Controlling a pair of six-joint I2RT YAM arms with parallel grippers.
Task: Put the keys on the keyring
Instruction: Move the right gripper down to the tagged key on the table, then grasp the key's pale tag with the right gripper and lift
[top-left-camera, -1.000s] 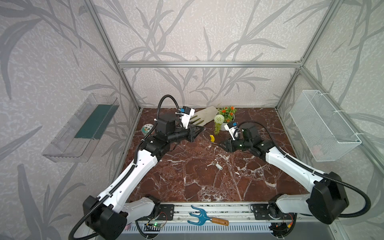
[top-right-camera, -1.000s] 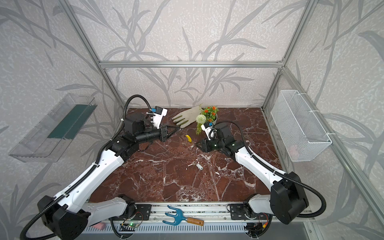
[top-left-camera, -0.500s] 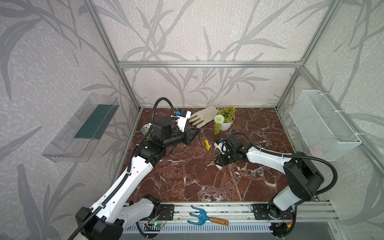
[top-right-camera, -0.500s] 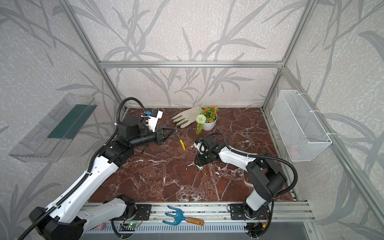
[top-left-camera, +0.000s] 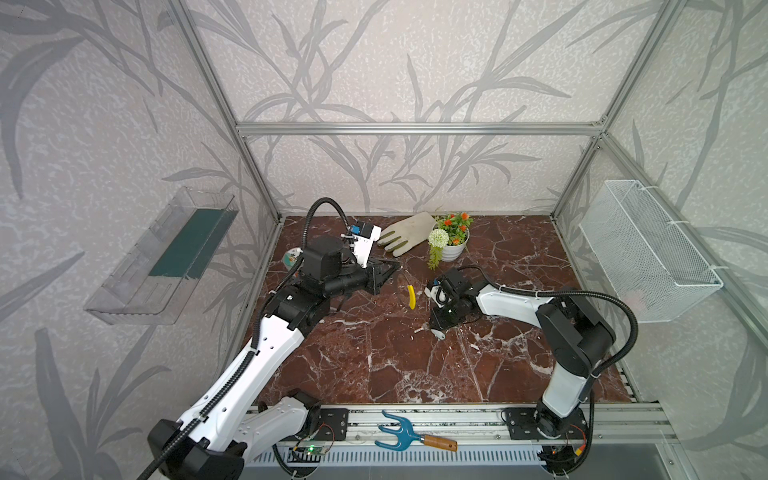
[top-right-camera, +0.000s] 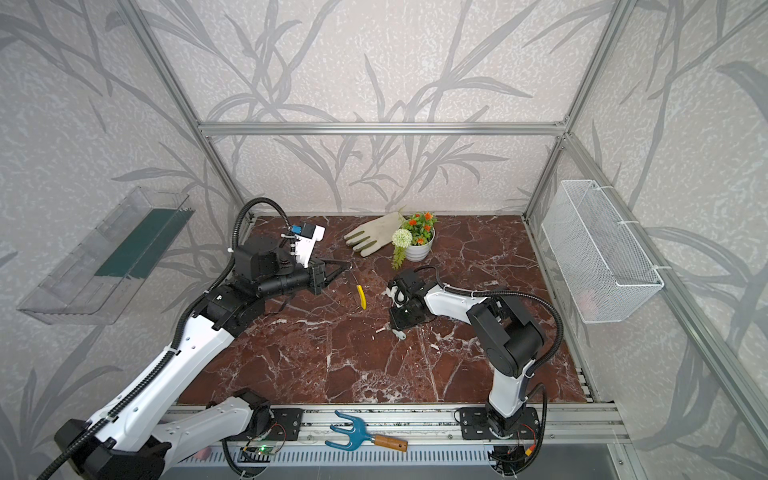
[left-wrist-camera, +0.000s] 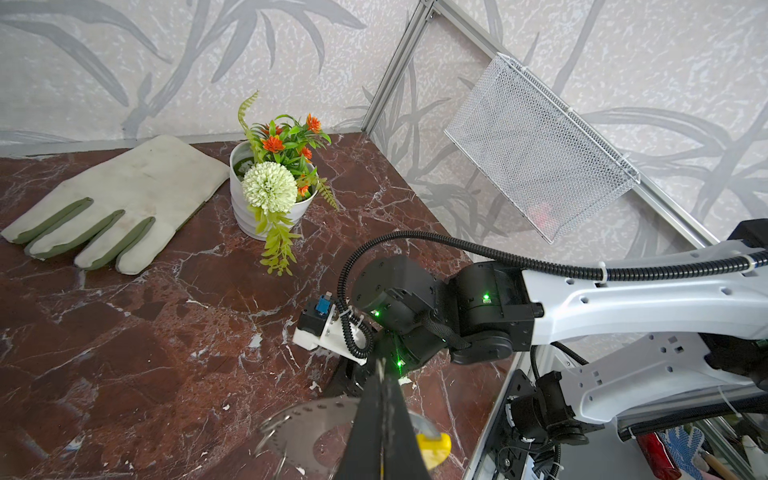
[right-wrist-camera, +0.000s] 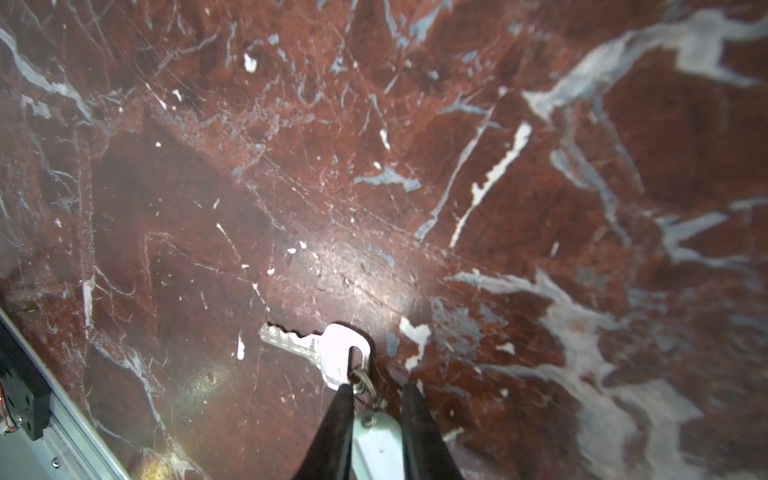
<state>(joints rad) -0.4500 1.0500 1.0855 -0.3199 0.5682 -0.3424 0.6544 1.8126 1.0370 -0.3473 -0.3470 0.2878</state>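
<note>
Left gripper (top-left-camera: 392, 267) is clamped tight on the keyring (top-left-camera: 411, 297). The thin grey hoop dangles from its tips over the left-middle of the marble table (top-left-camera: 374, 374), yellow sleeve at the low end. From the left wrist camera the black fingers (left-wrist-camera: 370, 415) sit pressed together, with a flash of yellow poking out beside them.

Just to the right of the hoop, the right gripper (top-left-camera: 439, 326) is nose-down on the table, planted on the keys (top-left-camera: 430, 331). They lie flat near the middle of the table. In its wrist view a silver key (right-wrist-camera: 328, 345) rests on the stone, and its little split ring and white tag run back between the two fingers (right-wrist-camera: 338, 419). The gap there is narrow and the tag about fills it, but I can't tell whether they're actually biting.

Along the far edge sit a work glove (top-left-camera: 405, 237) and a flower pot (top-left-camera: 453, 247) side by side, well apart from both grippers.
</note>
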